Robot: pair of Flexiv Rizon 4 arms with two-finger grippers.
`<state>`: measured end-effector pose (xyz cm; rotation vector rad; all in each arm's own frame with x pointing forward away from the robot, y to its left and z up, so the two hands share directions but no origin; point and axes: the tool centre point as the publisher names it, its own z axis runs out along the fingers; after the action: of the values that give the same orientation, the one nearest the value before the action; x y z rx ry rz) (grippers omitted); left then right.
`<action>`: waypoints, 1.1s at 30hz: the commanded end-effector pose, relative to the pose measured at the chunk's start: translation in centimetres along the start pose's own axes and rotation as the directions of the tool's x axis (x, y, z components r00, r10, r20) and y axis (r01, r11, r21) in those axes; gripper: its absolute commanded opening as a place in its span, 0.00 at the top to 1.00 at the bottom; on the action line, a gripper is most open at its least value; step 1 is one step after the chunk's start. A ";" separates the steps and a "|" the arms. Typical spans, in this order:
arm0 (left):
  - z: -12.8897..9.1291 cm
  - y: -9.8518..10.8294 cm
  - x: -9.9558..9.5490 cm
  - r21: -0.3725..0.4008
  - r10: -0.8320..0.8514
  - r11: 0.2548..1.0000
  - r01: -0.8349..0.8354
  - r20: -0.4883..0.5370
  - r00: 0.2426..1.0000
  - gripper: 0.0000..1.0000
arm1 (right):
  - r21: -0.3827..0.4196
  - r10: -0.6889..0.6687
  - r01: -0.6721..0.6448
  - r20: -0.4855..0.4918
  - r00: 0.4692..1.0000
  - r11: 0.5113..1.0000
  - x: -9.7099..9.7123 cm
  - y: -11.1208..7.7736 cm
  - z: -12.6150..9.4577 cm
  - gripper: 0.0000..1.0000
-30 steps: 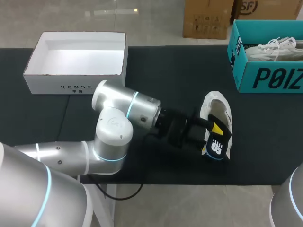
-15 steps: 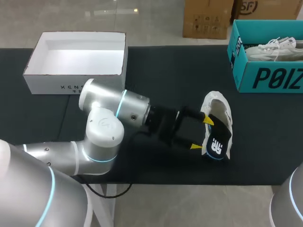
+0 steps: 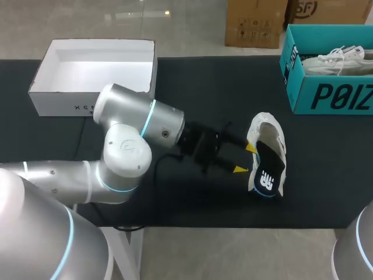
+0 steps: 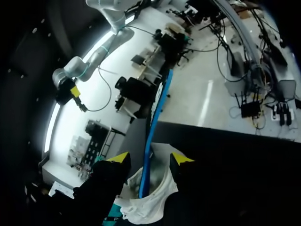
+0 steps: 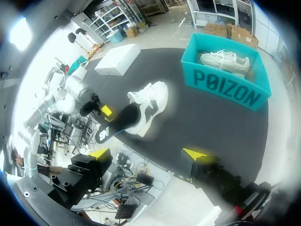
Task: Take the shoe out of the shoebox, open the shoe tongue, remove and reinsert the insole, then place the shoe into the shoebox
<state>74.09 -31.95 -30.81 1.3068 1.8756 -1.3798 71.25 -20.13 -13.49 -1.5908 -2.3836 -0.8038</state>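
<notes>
The white shoe (image 3: 267, 153) is lying on the black table (image 3: 192, 87), with its dark insole (image 3: 269, 169) sticking out of the opening. The left gripper (image 3: 245, 158) is hovering just beside it, its 2 fingers spread and gripping nothing. The right gripper (image 5: 148, 154) is hanging above the table, its fingers parted and holding nothing. The teal shoebox (image 3: 326, 64) is sitting far right and the white box (image 3: 93, 73) far left.

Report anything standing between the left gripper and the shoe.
Nothing visible does. The open left gripper sits right beside the shoe, with only a sliver of bare table between them.
</notes>
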 end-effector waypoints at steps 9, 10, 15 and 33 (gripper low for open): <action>1.7 1.3 -0.5 -0.008 -0.018 1.000 0.017 -0.088 0.996 0.43 | 0.004 0.000 0.000 0.000 1.000 1.000 -0.1 0.1 0.0 0.00; 1.8 1.4 -0.6 -0.010 -0.017 1.000 0.017 -0.095 0.995 0.44 | 0.004 0.000 0.000 0.000 1.000 1.000 -0.1 0.1 0.0 0.00; 2.1 1.8 -0.5 -0.014 -0.023 1.000 0.021 -0.108 0.994 0.48 | 0.004 0.000 0.000 0.000 1.000 1.000 -0.1 0.1 0.0 0.00; 3.7 2.8 0.0 -0.031 -0.063 0.998 0.060 -0.121 0.991 0.51 | 0.004 0.000 0.000 0.000 1.000 1.000 -0.1 0.1 0.0 0.00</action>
<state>75.97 -34.50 -33.24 1.3576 2.0213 -1.3307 71.25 -20.13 -13.49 -1.5908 -2.3836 -0.8038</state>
